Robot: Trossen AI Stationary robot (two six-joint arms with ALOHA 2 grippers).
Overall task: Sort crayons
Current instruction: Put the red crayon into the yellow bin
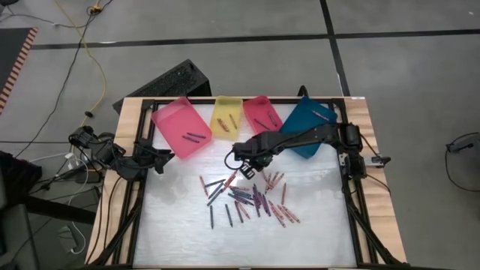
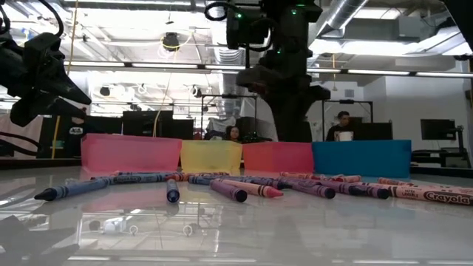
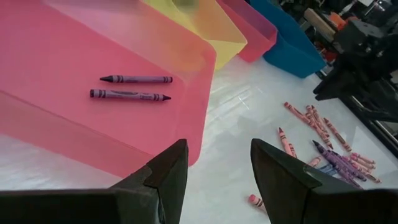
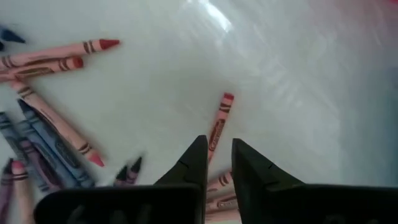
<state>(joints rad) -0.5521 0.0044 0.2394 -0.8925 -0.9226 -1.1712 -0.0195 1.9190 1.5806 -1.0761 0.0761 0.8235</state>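
Right now the right gripper (image 4: 217, 163) hangs over the table's (image 1: 315, 240) middle, fingers only a slit apart w/ a red crayon (image 4: 217, 127) showing between the tips; prob not gripped, hard to tell. Left gripper (image 3: 214, 171) sits part open by the pink tray (image 1: 181, 126), which has two purple crayons (image 3: 134, 87). Loose crayons (image 1: 251, 199) lie scattered mid-table, in front of the yellow tray (image 1: 227, 117), red tray (image 1: 262, 114) & blue tray (image 1: 309, 120).

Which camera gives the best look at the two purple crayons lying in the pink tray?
The left wrist view: the two purple crayons lie side by side on the floor of the pink tray, wrappers and tips plain. The high view shows them only as tiny dark marks. In the low view the tray's wall hides them; the right wrist view misses the tray.
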